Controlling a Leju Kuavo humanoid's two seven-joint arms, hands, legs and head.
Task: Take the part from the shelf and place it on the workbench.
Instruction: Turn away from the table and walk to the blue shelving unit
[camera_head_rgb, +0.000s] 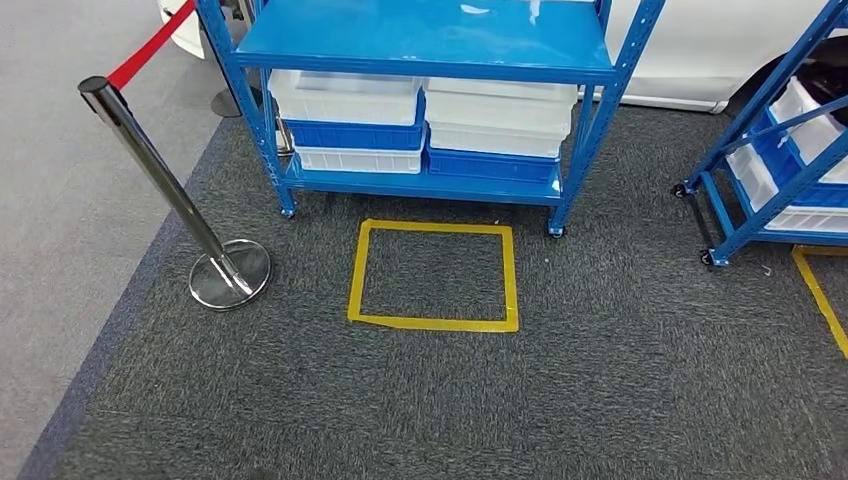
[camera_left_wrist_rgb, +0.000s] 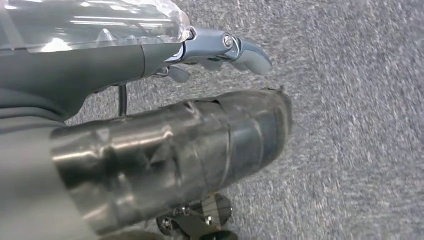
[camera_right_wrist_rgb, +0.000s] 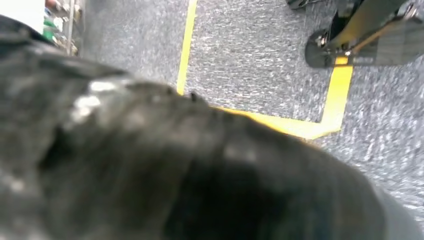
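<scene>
A blue shelf (camera_head_rgb: 430, 40) stands ahead of me on the grey carpet. Its lower board carries stacked white bins (camera_head_rgb: 345, 97) and blue bins (camera_head_rgb: 350, 135), and what lies inside them is hidden. No part shows in the open. My left hand (camera_left_wrist_rgb: 115, 65) hangs over the carpet and holds nothing, its thick taped thumb (camera_left_wrist_rgb: 190, 145) apart from the lighter fingers (camera_left_wrist_rgb: 240, 47). My right hand (camera_right_wrist_rgb: 175, 170) is a dark blur close to the camera, so how its fingers lie cannot be read.
A yellow taped square (camera_head_rgb: 433, 322) marks the floor in front of the shelf. A chrome post (camera_head_rgb: 150, 160) with a red rope (camera_head_rgb: 150, 45) stands at the left. A second blue shelf (camera_head_rgb: 790, 150) with bins is at the right. Yellow tape (camera_right_wrist_rgb: 335, 90) crosses the carpet under my right hand.
</scene>
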